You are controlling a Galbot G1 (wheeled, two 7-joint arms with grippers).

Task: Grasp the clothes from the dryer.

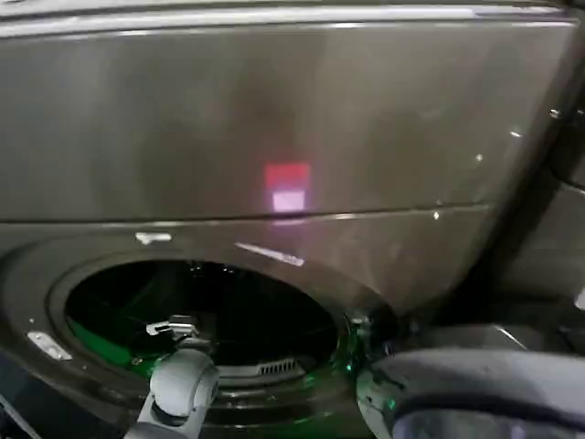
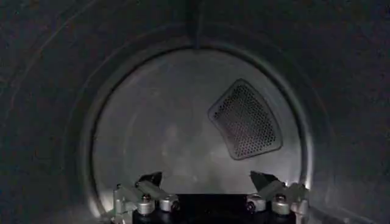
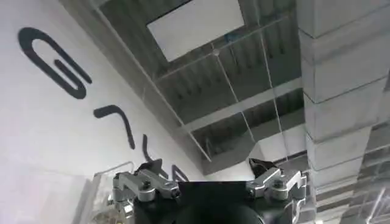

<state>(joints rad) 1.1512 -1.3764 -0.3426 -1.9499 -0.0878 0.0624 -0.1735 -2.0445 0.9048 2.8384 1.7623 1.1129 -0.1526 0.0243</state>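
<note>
Currently, the left gripper [image 2: 207,182], jaws apart, is aimed into the dryer [image 1: 274,110]; an empty closure is risked, since clothes are unseen ahead.

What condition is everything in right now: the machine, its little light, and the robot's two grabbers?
Dryer: porthole uncovered, drum dark.
Red light: lit.
Left gripper: jaws open, holding nothing, facing the drum's back wall.
Perforated vent: on that back wall, uncovered.
Right gripper: jaws open, holding nothing, pointed up at the ceiling.
</note>
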